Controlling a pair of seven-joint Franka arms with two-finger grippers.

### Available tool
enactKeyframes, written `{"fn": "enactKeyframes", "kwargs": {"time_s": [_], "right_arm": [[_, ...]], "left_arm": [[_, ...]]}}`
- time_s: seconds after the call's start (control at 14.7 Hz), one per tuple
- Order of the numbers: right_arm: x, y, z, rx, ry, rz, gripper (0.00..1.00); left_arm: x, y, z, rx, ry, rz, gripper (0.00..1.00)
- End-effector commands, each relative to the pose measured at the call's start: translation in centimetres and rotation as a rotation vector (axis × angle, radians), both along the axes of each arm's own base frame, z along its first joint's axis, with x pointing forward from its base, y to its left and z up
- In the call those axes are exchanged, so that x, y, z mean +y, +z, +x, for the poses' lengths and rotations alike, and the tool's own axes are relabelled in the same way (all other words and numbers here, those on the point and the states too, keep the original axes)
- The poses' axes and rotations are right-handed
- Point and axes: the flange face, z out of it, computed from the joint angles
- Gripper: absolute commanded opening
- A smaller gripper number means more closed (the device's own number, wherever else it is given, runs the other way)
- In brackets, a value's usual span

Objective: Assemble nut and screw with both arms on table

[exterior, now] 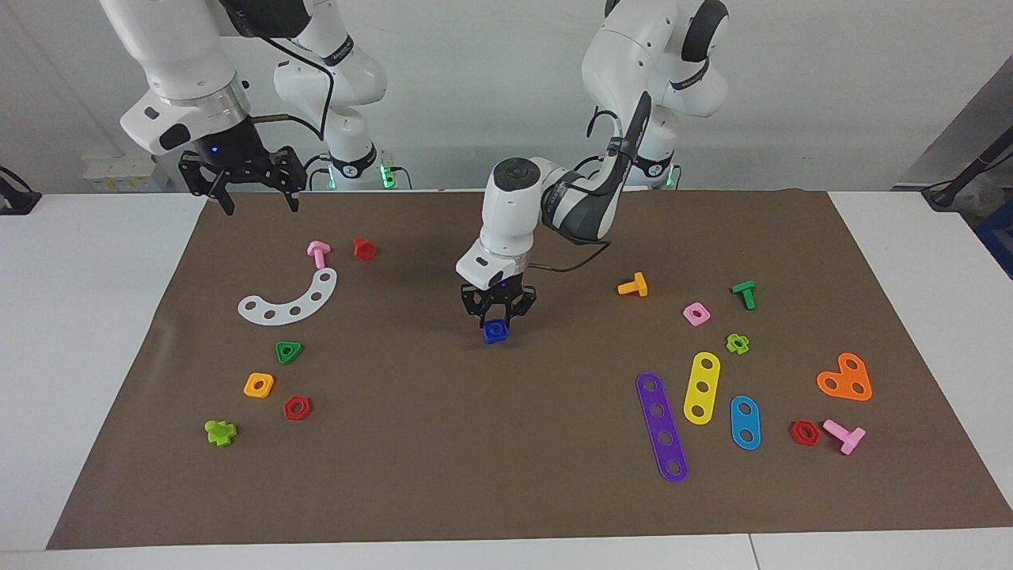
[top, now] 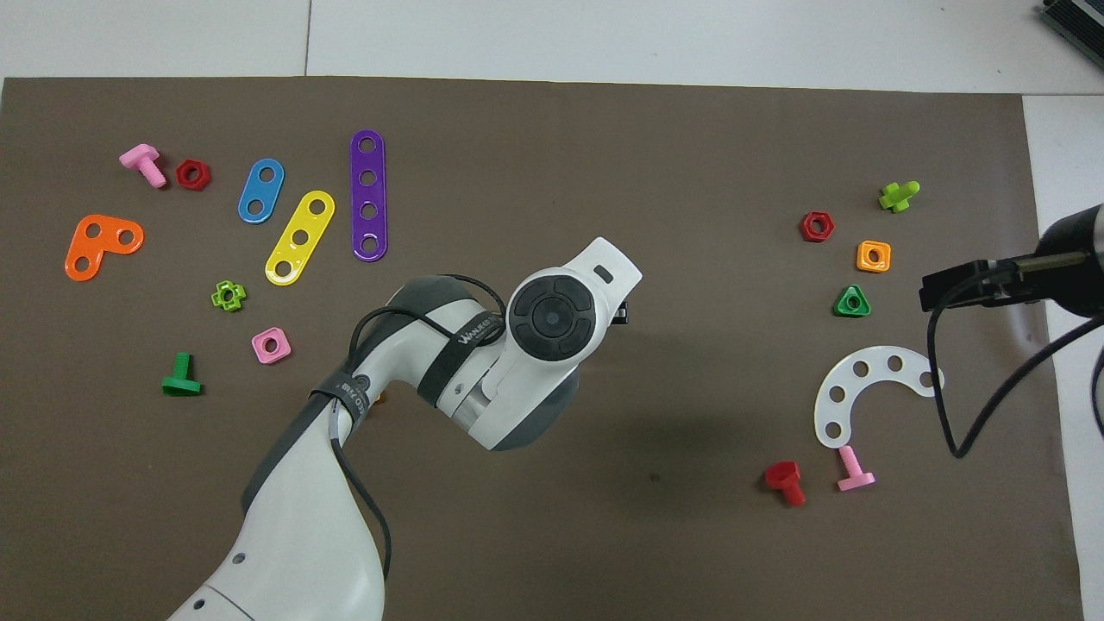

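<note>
White worktop [exterior: 95,332] with seams near its edge farthest from the robots, mostly covered by a large brown mat [exterior: 506,475]. Plain pale grey wall [exterior: 831,87] up past the right claw [exterior: 241,192], soft even light, faint shadows on the mat under the left claw [exterior: 497,315]. Small white box [exterior: 119,172] on a ledge by the wall, beside the right claw. Dark equipment [exterior: 969,178] and a blue crate [exterior: 999,229] at the worktop end well apart from both claws. Green indicator lights [exterior: 386,172] glow at the wall.
</note>
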Motion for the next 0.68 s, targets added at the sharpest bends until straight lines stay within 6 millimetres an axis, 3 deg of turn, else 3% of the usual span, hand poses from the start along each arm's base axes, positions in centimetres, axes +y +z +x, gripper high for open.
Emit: {"fn": "enactKeyframes", "kwargs": {"time_s": [0.0, 0.34, 0.61], "right_arm": [[-0.2, -0.1, -0.4, 0.014, -0.006, 0.024, 1.0], [-0.2, -0.1, -0.4, 0.015, -0.006, 0.024, 1.0], [-0.2, -0.1, -0.5, 0.017, -0.006, 0.024, 1.0]], "left_arm": [[0.9, -1.9, -0.7, 0.0, -0.023, 0.06, 0.1], [1.2, -2.3, -1.6, 0.05, -0.025, 0.11, 0.1], [1.1, -1.2, -0.5, 0.042, -0.004, 0.079, 0.1]]}}
